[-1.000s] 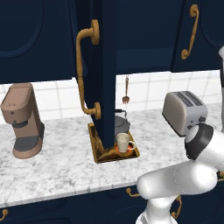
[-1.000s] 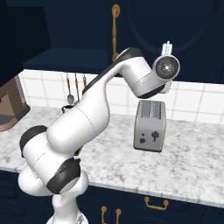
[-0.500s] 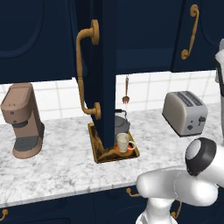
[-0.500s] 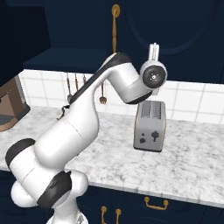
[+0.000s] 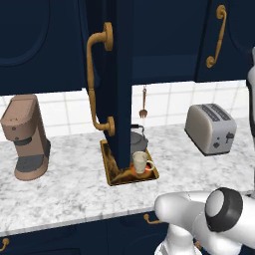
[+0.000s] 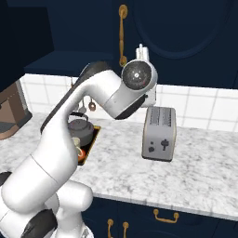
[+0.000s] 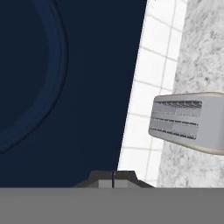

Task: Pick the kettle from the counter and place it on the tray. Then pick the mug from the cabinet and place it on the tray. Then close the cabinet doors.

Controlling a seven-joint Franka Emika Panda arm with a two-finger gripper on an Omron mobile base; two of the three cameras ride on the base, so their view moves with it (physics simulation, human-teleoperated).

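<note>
Kettle [image 5: 138,143] and mug [image 5: 140,162] sit on the tray [image 5: 110,172]; next I swing the open door [image 5: 119,74], at 9 o'clock of the toaster [image 5: 211,128], shut. My gripper [image 7: 113,179] is clenched.

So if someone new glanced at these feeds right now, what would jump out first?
Probably the open cabinet door, swung out edge-on over the counter with its curved brass handle. Just below it sits the tray, holding both the kettle and the mug. In the right base view the big white arm arches across the front, with the silver toaster on the counter behind it.
</note>
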